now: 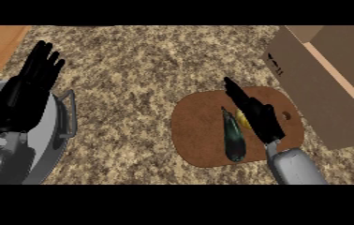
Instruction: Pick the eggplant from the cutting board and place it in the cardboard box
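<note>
A dark green-purple eggplant (233,136) lies crosswise on the brown cutting board (200,135), right of the counter's middle. My right hand (254,111) hovers over the board just right of the eggplant, fingers straight and pointing up-left, holding nothing. A yellow object (243,119) peeks out from under that hand. The cardboard box (314,83) stands at the right edge, its opening facing up. At the left edge my left hand (33,78) rests open with its fingers up.
The speckled granite counter (138,69) spreads between the hands. A strip of wooden surface (10,41) shows at the top left. My grey left forearm (27,139) fills the lower left corner.
</note>
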